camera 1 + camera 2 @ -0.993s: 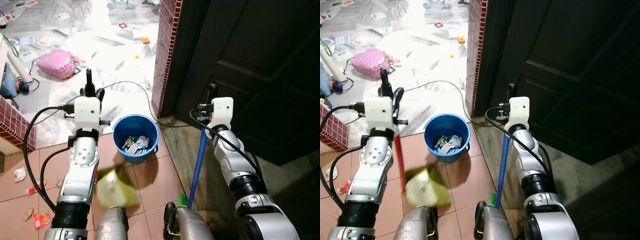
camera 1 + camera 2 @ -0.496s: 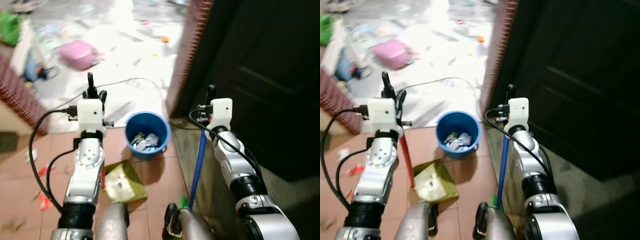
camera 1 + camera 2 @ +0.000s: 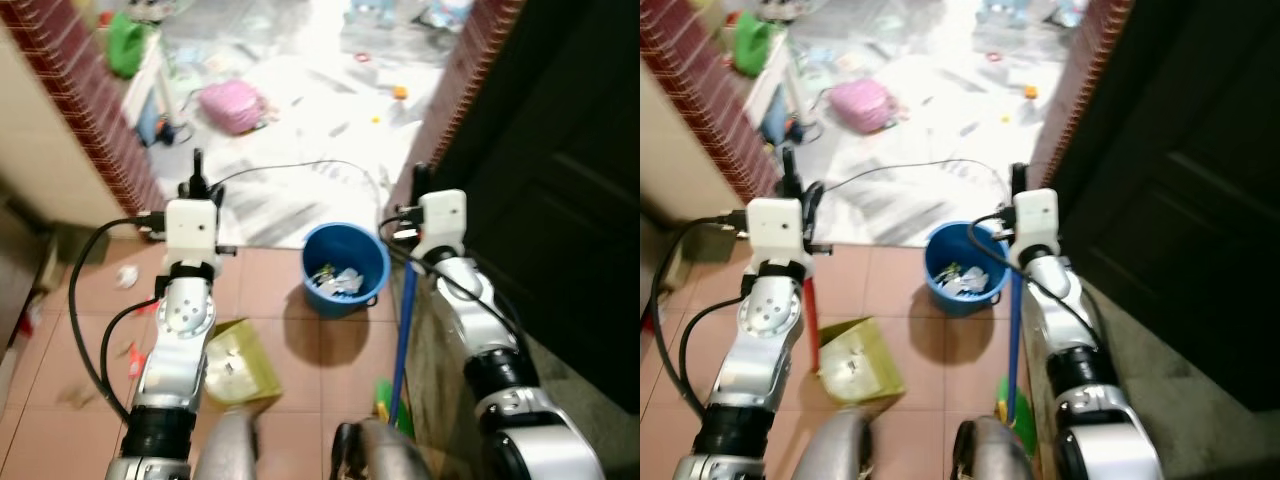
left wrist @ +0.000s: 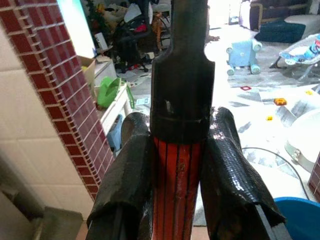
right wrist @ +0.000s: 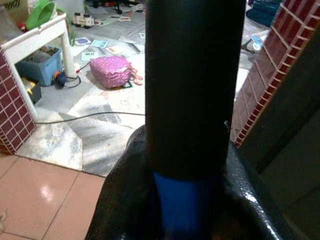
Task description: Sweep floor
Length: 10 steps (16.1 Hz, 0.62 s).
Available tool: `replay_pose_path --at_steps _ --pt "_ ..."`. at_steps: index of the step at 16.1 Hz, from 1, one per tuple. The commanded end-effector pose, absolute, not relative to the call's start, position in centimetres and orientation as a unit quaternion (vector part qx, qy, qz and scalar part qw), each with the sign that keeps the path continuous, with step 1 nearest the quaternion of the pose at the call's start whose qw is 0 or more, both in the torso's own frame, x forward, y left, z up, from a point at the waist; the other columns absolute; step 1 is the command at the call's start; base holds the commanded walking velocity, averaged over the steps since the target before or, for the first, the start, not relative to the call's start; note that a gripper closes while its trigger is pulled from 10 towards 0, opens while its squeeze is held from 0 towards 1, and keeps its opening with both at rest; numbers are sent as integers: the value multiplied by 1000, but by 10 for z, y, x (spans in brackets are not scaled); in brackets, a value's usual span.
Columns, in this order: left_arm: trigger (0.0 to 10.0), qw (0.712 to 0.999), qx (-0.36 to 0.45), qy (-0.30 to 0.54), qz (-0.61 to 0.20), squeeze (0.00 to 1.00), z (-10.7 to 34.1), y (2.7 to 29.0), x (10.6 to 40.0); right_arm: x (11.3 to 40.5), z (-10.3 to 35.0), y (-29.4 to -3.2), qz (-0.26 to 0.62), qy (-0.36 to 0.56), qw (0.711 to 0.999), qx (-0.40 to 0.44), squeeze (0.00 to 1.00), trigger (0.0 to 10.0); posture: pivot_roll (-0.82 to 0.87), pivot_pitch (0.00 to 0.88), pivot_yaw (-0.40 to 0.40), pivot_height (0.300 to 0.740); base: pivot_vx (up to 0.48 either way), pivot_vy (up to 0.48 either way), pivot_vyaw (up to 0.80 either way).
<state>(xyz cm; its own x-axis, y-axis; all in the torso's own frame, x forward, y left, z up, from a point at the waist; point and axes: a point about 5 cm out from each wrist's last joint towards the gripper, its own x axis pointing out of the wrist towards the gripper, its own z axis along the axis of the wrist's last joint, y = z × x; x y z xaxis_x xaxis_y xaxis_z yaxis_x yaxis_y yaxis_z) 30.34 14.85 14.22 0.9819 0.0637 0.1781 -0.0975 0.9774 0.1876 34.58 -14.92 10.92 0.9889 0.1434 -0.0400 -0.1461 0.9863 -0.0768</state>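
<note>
Littering terracotta tile floor (image 3: 300, 350): paper scraps (image 3: 127, 276).

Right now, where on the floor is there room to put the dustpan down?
Bare tiles lie between the blue bucket and the yellow dustpan, under the bucket's shadow. Left of the dustpan, scraps of litter dot the tiles; the pale floor beyond is crowded with toys.

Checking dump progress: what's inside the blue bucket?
The blue bucket holds a small heap of crumpled pale scraps with a few green bits, piled on the bottom. What lies under that heap, and the near inner wall, is hidden.
</note>
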Motion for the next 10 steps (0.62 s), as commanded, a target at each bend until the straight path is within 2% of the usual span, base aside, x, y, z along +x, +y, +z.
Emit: replay_pose_path --at_steps 1,4,10 --pt "10000 990 94 -99 46 0 148 151 301 349 119 -142 82 -6 996 -36 0 10000 -2 156 -73 740 0 337 781" --pt "10000 990 88 -100 43 0 150 147 302 350 119 -142 86 -3 996 -36 0 10000 9 153 -88 740 0 402 608" --pt "10000 991 81 -100 43 0 153 147 303 351 119 -145 83 0 996 -41 0 10000 1 153 -98 740 0 480 0"
